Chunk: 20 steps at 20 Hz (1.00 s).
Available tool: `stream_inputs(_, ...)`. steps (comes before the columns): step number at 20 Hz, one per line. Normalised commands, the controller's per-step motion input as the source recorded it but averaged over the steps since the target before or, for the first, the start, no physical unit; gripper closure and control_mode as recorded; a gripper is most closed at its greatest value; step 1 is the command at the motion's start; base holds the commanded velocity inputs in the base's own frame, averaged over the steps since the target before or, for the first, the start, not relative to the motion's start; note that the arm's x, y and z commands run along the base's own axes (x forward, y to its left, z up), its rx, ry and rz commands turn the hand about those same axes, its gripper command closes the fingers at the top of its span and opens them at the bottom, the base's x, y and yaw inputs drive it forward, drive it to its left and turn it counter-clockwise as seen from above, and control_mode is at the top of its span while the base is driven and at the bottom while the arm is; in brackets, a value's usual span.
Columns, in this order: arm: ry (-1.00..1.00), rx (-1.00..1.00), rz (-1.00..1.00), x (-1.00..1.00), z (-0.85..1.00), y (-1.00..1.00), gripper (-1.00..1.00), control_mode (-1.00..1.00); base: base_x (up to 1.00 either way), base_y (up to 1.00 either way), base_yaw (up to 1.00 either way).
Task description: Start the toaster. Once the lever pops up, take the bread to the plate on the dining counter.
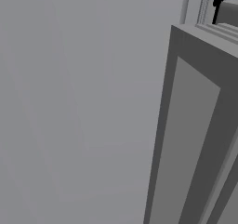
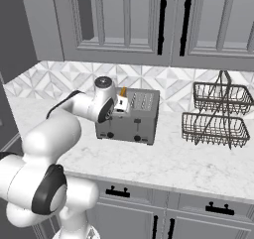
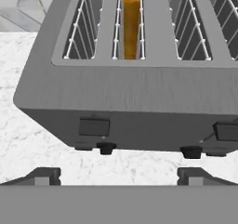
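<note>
Marble counter (image 2: 163, 163) under grey wall cabinets (image 2: 129, 20); wire basket rack (image 2: 218, 116) at right. Grey four-slot toaster (image 2: 130, 116) left of rack, near backsplash. Bread (image 3: 131, 21) upright in second slot from left, top poking above toaster. Gripper (image 3: 118, 175) just in front of toaster's near face, fingers spread wide, nothing held. Left lever (image 3: 94, 127) straight ahead, apparently up. Step judged: starting toaster. Next: close in on lever, press down.
</note>
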Motion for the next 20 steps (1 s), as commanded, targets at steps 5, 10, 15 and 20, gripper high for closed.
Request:
stream_inputs(5, 0.00, 0.00, 0.00, 0.15, -0.23, 0.00, -1.00, -1.00, 0.00, 0.00, 0.00)
stream_inputs(10, 0.00, 0.00, 0.00, 0.11, -0.01, -0.12, -1.00, -1.00, 0.00, 0.00, 0.00)
stream_inputs(15, 0.00, 0.00, 0.00, 0.17, -0.01, -0.15, -1.00, -1.00, 0.00, 0.00, 0.00)
stream_inputs(20, 0.00, 0.00, 0.00, 0.18, -0.09, 0.00, -1.00, -1.00, 0.00, 0.00, 0.00)
